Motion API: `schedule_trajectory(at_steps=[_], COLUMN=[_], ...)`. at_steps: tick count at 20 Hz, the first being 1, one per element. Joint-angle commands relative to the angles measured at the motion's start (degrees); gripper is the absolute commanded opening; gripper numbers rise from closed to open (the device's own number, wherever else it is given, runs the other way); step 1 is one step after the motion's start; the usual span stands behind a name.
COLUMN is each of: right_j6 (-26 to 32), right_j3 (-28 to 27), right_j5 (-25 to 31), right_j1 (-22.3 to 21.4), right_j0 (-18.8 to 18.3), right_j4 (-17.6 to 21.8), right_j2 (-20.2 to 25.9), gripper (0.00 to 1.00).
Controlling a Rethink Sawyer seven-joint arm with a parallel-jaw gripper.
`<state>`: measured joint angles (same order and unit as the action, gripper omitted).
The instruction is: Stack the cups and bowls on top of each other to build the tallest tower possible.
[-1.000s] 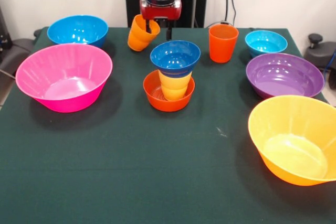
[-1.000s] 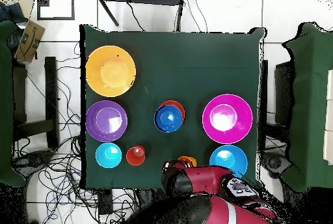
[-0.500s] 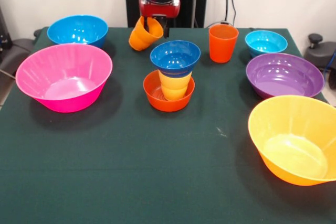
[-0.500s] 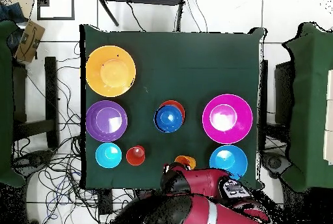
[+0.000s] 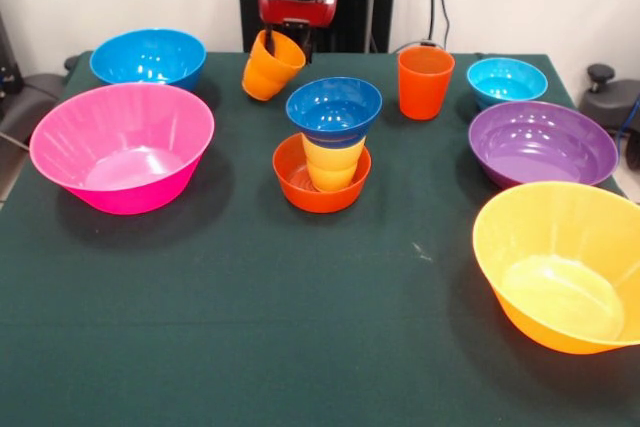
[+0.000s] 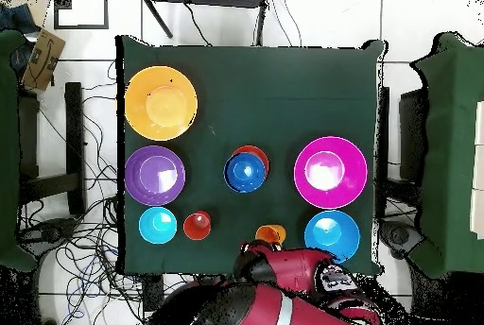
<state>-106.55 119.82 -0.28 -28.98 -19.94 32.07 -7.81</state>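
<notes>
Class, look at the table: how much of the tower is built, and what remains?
Built: small orange-red bowl, yellow cup and dark blue bowl are stacked. In hand: nothing; the open gripper is at the light orange cup, tilted. Left: that cup, the red-orange cup and the other bowls, such as the cyan bowl.

Hand [image 5: 283, 42] raised, open at something.

Tilted light orange cup [image 5: 272, 65] at the open gripper

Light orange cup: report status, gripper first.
Gripper open at light orange cup, tilted, behind the tower. Tower: orange-red bowl, yellow cup, dark blue bowl. Path to tower clear.
</notes>
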Motion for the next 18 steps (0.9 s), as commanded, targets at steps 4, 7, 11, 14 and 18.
schedule_trajectory(at_steps=[4,7,11,14,18], right_j6=[-4.6,-4.4,-4.1,-4.0,-3.8], right_j3=[-4.5,-4.5,-4.5,-4.6,-4.7], right_j5=[3.0,2.4,1.7,1.5,1.2], right_j1=[0.9,1.1,1.1,1.2,1.3], right_j0=[1.3,0.9,0.3,0.2,0.0], right_j4=[-0.6,-0.2,0.3,0.4,0.6], right_j2=[1.8,2.0,2.6,2.7,3.0], gripper=[1.0,1.0,1.0,1.0,1.0])
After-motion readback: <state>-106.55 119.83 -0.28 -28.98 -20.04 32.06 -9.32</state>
